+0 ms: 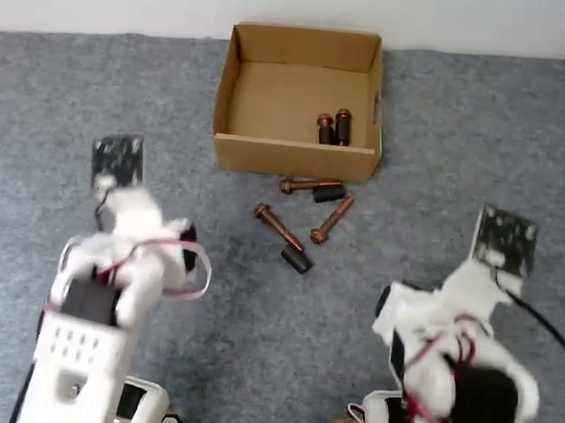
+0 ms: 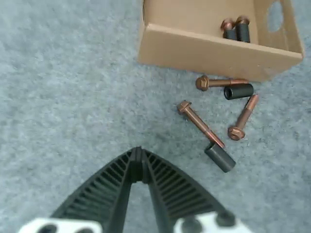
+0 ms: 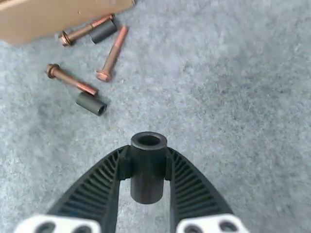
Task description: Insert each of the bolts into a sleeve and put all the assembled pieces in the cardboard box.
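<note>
While the grey tabletop (image 1: 480, 118) carried everything, the cardboard box (image 1: 295, 160) sat open at the middle of its far edge. Two assembled pieces (image 1: 334, 128) were side by side near the box's front right corner. Toward the near edge, the left tool (image 2: 139, 156) hung closed and empty over bare surface. The right tool (image 3: 148, 167) was clamped on an upright held sleeve (image 3: 147, 187). Just in front of the box lay three loose bolts. The first bolt (image 1: 303, 185) ran along the front wall, the second bolt (image 1: 279, 227) lay slanted nearer the arms, and the third bolt (image 1: 333, 219) lay beside it. One loose sleeve (image 1: 329, 193) lay just beside the first bolt's threaded end, and the other loose sleeve (image 1: 297, 260) lay at the second bolt's tip.
</note>
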Motion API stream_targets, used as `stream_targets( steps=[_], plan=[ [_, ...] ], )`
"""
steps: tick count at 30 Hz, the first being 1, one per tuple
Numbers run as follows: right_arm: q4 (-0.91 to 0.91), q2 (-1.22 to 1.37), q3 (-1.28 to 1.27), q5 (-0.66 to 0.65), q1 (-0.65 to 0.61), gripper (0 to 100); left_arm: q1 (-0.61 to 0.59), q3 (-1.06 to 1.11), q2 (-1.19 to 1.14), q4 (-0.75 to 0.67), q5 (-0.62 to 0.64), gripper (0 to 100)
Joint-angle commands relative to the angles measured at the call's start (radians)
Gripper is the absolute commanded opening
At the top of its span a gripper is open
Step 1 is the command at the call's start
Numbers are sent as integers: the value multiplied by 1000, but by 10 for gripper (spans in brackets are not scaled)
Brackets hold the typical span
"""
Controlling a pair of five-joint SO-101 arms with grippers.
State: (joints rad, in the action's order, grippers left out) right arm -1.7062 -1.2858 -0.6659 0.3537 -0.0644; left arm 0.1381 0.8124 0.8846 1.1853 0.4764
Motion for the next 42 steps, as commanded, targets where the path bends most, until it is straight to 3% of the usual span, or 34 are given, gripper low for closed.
stream_targets(
  steps=[1,10,15,27,42],
  plan=[
    [39,-97,-37,6,33,8,12,-171,-253,6,91,5],
    [93,-180,-150,8,156,8,52,-552,-779,25,313,11],
    [134,-208,-235,9,165,8,121,-765,-1016,72,393,110],
    [163,-406,-379,5,160,8,184,-1116,-1419,157,417,130],
    [170,-415,-390,5,159,8,184,-1477,-1800,338,419,130]
  ],
)
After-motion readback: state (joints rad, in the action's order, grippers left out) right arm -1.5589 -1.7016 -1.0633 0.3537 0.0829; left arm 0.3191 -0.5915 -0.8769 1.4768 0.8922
